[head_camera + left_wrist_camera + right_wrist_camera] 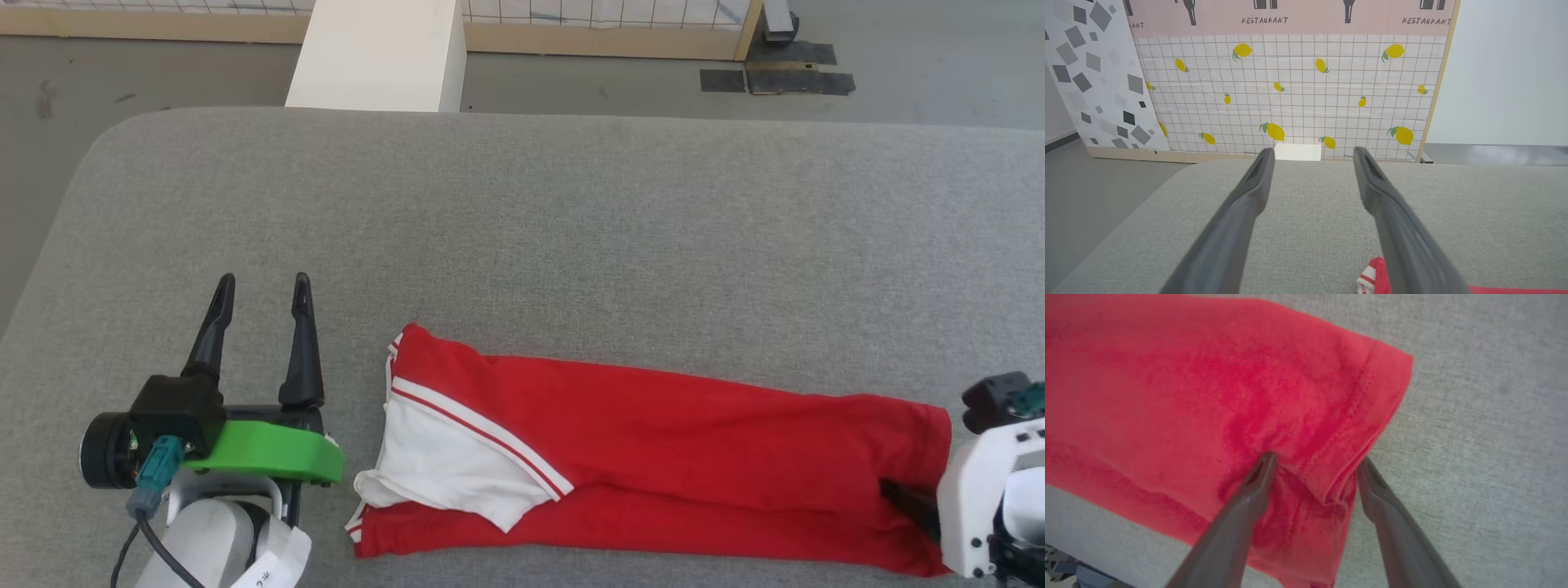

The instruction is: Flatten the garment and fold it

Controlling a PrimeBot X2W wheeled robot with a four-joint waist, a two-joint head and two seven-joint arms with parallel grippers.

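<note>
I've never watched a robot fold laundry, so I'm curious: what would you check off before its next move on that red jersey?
1. Free room on the grey padded surface beyond the jersey: ok.
2. Jersey flat: not ok. It lies as a long narrow strip, with the white sleeve bunched on top.
3. Left fingers open, beside the sleeve end, touching no cloth: ok.
4. Right fingers open at the other end, one on the cloth, one just off the hem: ok.
5. Cloth gripped: not ok, nothing closed yet.
6. Layers between the right fingers: cannot tell.
</note>
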